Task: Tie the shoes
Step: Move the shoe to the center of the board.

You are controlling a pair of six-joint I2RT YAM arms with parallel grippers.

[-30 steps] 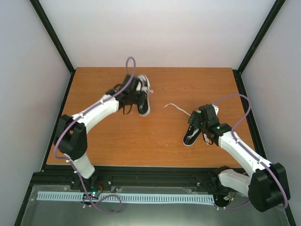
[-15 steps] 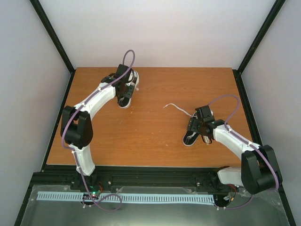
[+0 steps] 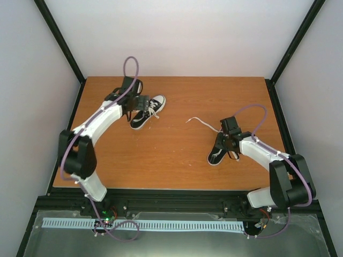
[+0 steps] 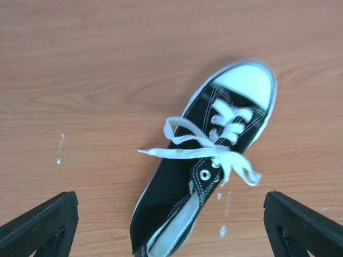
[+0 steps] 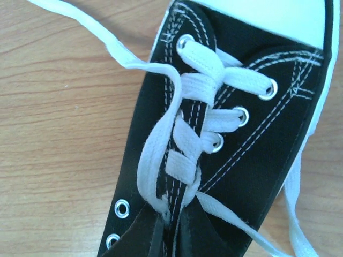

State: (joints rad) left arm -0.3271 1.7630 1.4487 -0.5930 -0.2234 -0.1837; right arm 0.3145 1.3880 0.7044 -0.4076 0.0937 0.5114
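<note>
item under inspection: the shoes, two in number, only the far-left one tied. the far-left shoe (image 3: 148, 110) stands on its sole toward the far left corner of the table (image 3: 177, 160), toe cap pointing far-right. its lace (image 4: 199, 153) is tied in a bow over the eyelets, with one end reaching out onto the wood. the right-side shoe (image 3: 216, 152) stands well apart from it, toe toward the far edge, with a trailing lace end (image 3: 199, 122) running out toward the middle of the table.

claws: the left claw (image 4: 169, 214) hangs above the far-left shoe, fingers spread wide, nothing between them. the right claw (image 3: 227, 140) is down at the lacing of the right-side shoe and closed tight (its own camera shows only eyelets and crossed lace at close range, so we cannot confirm that any lace is pinched).

assessment: we judge the work to be on the right-side shoe now, with the far-left shoe already tied. the next move, in our view, calls for both free ends of the right-side shoe to be taken, one per claw, and crossed. that needs both arms at the same shoe, and they are at different ones. flat lace lying on wood will want a low, exact pinch.
</note>
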